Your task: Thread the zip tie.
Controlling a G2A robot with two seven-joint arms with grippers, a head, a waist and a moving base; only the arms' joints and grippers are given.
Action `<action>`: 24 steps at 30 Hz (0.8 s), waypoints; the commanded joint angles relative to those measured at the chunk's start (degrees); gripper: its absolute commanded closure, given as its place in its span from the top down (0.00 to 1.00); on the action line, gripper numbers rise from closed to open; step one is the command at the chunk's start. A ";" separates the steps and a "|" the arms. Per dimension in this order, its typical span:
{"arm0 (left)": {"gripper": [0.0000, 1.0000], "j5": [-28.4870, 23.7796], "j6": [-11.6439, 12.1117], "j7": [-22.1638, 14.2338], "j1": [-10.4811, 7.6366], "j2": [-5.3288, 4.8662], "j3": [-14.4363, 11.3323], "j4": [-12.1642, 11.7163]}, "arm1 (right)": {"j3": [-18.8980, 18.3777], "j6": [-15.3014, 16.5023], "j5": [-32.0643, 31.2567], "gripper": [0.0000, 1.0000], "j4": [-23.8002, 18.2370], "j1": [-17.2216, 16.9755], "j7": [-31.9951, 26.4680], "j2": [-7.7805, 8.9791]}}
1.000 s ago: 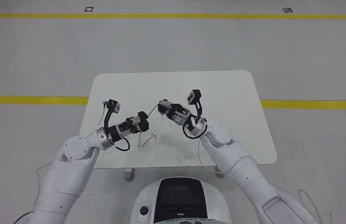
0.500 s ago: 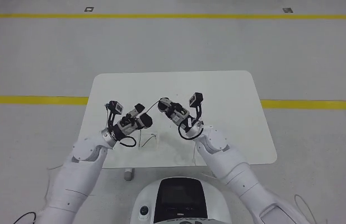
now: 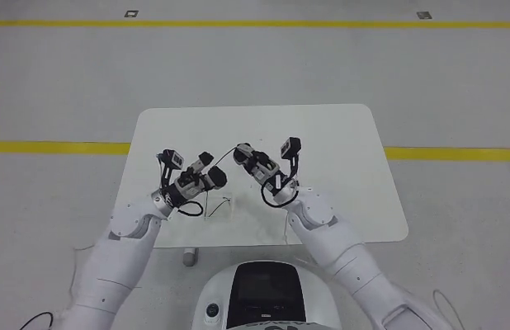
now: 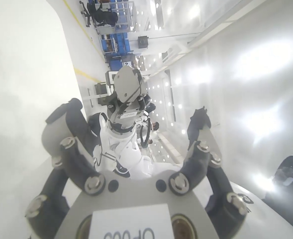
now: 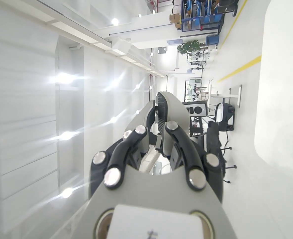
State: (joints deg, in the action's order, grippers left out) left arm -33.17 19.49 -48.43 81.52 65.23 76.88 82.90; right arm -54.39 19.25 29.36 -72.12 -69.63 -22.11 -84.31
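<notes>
Both grippers are held above the white table (image 3: 337, 140), tips facing each other a short way apart. My right gripper (image 3: 238, 151) (image 5: 160, 98) is shut, and a thin black zip tie (image 3: 225, 157) runs out of its tip toward the left gripper. My left gripper (image 3: 212, 167) (image 4: 135, 114) stands open, its dark fingers (image 4: 71, 118) spread wide with nothing between them. The left wrist view looks straight past those fingers at the right gripper (image 4: 127, 85). The tie's free end lies close to the left gripper's opening; I cannot tell whether they touch.
Thin dark strands (image 3: 218, 205) lie on the table beneath the grippers, near its front edge. The far and right parts of the tabletop are bare. Yellow floor lines (image 3: 436, 153) run past the table.
My left gripper has moved up and toward the right gripper, and its fingers have stayed open. The right gripper has barely shifted, still holding the tie.
</notes>
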 commanded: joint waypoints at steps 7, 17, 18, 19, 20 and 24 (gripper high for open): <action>1.00 2.23 -0.01 1.83 0.10 0.71 -0.36 0.47 | 0.98 -0.95 1.24 0.00 0.85 0.07 0.67 -0.67; 1.00 2.84 -0.01 2.73 -0.11 1.30 -0.54 0.52 | 0.57 -0.27 1.94 0.00 1.17 -0.22 0.59 -0.93; 1.00 2.84 -0.01 2.73 -0.11 1.30 -0.54 0.52 | 0.57 -0.27 1.94 0.00 1.17 -0.22 0.59 -0.93; 1.00 2.84 -0.01 2.73 -0.11 1.30 -0.54 0.52 | 0.57 -0.27 1.94 0.00 1.17 -0.22 0.59 -0.93; 1.00 2.84 -0.01 2.73 -0.11 1.30 -0.54 0.52 | 0.57 -0.27 1.94 0.00 1.17 -0.22 0.59 -0.93; 1.00 3.79 -0.42 4.23 -0.05 1.28 -0.90 1.20 | 0.55 -1.07 0.96 0.00 -0.22 -0.94 1.18 -0.90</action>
State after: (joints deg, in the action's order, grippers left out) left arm -29.74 19.14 -44.73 81.42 66.54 76.08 83.87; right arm -53.82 18.42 30.51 -71.86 -70.33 -21.01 -85.22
